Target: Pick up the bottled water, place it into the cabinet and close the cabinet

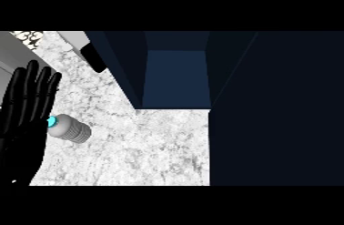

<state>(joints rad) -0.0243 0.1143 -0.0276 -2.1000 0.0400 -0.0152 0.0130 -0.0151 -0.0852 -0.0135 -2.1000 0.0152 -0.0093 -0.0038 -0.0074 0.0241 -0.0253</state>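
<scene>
The bottled water [70, 130] stands upright on the white marble counter [148, 151], grey-bodied with a light blue cap pointing up. My left hand [23, 110] rests open at the view's left edge, fingers straight and pointing up; the bottle's cap sits right beside its palm edge. The dark blue cabinet [174, 69] stands open at the top centre, its interior visible. Its open door [275, 110] fills the right side of the view. My right hand does not show.
A black handle-like object [94, 59] lies against the cabinet's left wall at the counter's back. A patterned strip [30, 37] shows at the top left corner. Bare counter stretches between the bottle and the door.
</scene>
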